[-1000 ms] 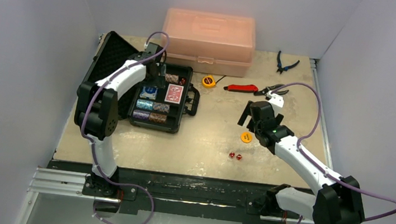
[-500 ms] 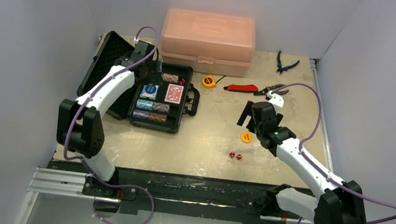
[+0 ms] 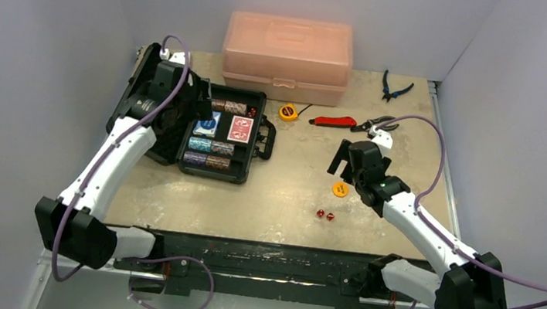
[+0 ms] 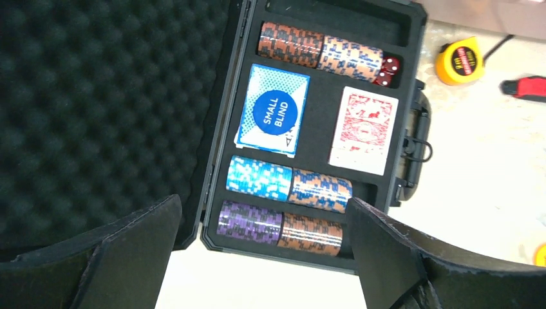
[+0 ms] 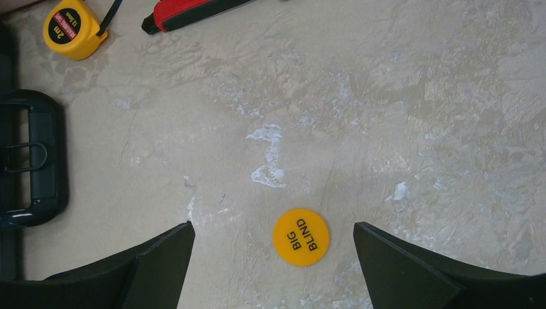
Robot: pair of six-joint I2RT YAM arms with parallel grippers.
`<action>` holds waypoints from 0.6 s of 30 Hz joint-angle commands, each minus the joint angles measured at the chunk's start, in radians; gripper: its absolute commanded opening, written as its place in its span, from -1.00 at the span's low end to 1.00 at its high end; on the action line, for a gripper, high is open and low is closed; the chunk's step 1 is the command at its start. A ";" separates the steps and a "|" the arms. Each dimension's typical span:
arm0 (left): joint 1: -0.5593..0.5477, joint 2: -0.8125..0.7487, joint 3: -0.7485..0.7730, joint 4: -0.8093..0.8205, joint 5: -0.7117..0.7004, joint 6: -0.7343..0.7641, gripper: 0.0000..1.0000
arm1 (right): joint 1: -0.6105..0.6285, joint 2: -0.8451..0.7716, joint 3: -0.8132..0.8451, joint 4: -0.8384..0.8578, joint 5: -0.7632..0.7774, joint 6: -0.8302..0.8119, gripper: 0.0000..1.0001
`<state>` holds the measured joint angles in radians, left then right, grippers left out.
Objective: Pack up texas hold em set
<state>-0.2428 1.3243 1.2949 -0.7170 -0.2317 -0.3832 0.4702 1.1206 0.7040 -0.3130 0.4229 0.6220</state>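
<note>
The black case (image 3: 253, 152) lies open at the left, its foam lid (image 4: 103, 103) tipped back. Inside are several chip stacks (image 4: 290, 183), a blue deck with a SMALL BLIND disc (image 4: 277, 111) on it, a red deck (image 4: 364, 130) and red dice (image 4: 386, 69). My left gripper (image 4: 263, 212) hangs open above the case's near-left edge, holding nothing. My right gripper (image 5: 273, 226) is open above the table, with the yellow BIG BLIND disc (image 5: 301, 236) lying flat between its fingers and untouched. Two red dice (image 3: 325, 215) lie on the table nearer the front.
A translucent pink box (image 3: 288, 55) stands at the back. A yellow tape measure (image 3: 287, 112), a red knife (image 3: 334, 120) and pliers (image 3: 376, 124) lie right of the case. More pliers (image 3: 395, 85) lie at the back right.
My left gripper has opened and drawn back leftwards from the case's top row, where two chip stacks now lie uncovered. The right arm has barely moved.
</note>
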 commanded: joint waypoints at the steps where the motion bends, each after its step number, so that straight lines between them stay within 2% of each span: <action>1: 0.007 -0.092 -0.010 -0.036 0.069 0.019 1.00 | 0.001 -0.026 0.012 -0.012 -0.008 0.018 0.98; 12: 0.006 -0.174 -0.031 -0.083 0.179 0.144 1.00 | 0.000 -0.038 0.013 -0.058 -0.017 0.052 0.98; 18: 0.005 -0.205 -0.113 -0.019 0.209 0.161 1.00 | 0.000 -0.043 0.019 -0.102 -0.031 0.072 0.98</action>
<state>-0.2424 1.1492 1.2293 -0.7837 -0.0681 -0.2638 0.4702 1.1004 0.7040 -0.3763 0.4007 0.6659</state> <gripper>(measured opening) 0.998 0.987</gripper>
